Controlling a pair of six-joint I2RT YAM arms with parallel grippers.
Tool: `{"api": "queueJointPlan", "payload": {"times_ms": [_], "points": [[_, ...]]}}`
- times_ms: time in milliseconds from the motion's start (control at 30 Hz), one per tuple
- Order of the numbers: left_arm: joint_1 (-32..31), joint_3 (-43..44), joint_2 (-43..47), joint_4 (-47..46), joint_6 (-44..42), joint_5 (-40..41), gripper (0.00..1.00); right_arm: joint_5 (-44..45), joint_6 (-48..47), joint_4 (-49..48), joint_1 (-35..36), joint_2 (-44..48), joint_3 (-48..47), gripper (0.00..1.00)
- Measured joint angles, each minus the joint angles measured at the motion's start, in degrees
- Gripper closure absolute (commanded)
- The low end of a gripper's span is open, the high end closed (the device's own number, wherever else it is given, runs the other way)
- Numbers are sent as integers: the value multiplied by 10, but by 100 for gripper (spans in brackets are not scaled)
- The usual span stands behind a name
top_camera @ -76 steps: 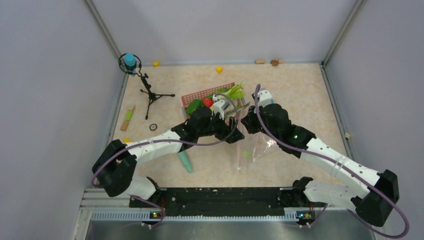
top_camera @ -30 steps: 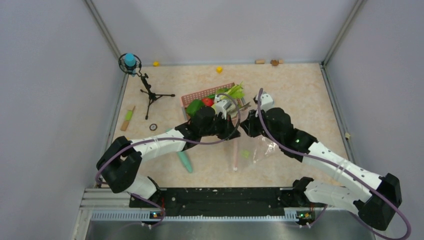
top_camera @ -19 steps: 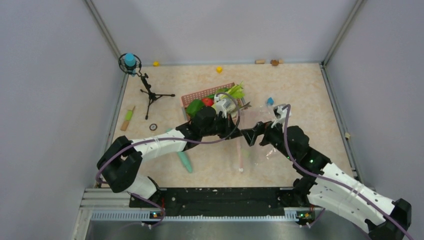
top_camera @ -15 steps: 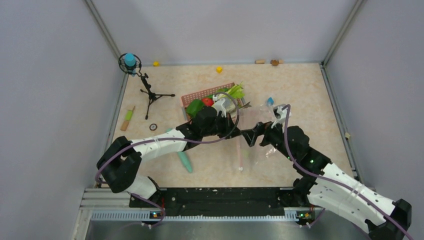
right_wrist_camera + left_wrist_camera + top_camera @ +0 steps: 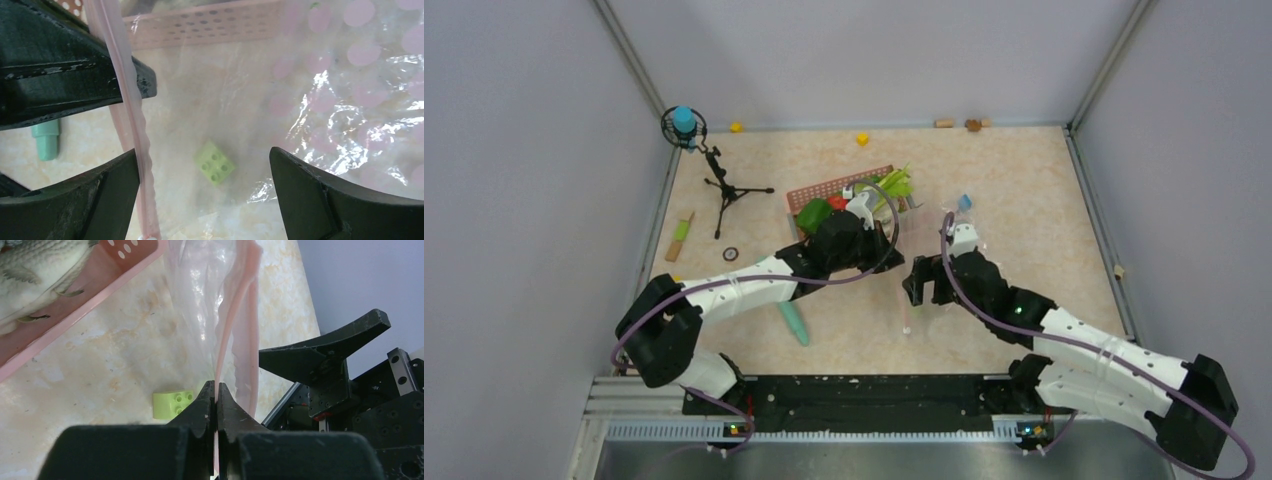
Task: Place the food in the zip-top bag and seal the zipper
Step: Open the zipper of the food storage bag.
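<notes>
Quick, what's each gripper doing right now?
Left gripper: closed, pinching the zipper.
Right gripper: open, holding nothing, above the zip-top bag.

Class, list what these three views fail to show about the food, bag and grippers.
- Food: top view, left arm covers part of the basket; left wrist view crops it.
- Zip-top bag outline: top view, clear plastic too faint.
- Green block: right wrist view, inside or under the bag, cannot tell.
- Left gripper pinching the zipper: top view, too small to make out clearly.
</notes>
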State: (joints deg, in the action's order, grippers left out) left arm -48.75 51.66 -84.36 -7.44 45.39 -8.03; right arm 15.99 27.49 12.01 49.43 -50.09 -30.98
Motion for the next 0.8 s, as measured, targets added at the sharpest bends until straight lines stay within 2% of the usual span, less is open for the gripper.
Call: {"api": "queueJointPlan", "payload": {"times_ms": [167,367,400,467,500,533,600,633,667,800], "points": [[-1,0,0,0,2,-3,100,68,6,12,17,-23,-7,7],[-2,0,0,0,2,-5,100,166,26,20,20,-53,-10,17],[-2,0,0,0,2,-5,100,184,32,23,21,-59,-12,22],[-3,0,0,0,2,-4,100,209,42,25,22,-71,-16,37],[-4,0,0,1,2,-3,100,219,45,25,22,-75,-18,49],[-5,0,0,2,2,-2,100,228,49,26,22,-77,-20,67],[-5,0,0,5,2,0,100,245,55,26,23,-78,-22,90],[-6,0,0,7,2,0,100,249,57,26,23,-77,-23,97],[-6,1,0,10,2,2,100,252,57,29,23,-76,-25,100],[-6,10,-1,23,1,7,100,257,51,49,24,-53,-45,100]]}}
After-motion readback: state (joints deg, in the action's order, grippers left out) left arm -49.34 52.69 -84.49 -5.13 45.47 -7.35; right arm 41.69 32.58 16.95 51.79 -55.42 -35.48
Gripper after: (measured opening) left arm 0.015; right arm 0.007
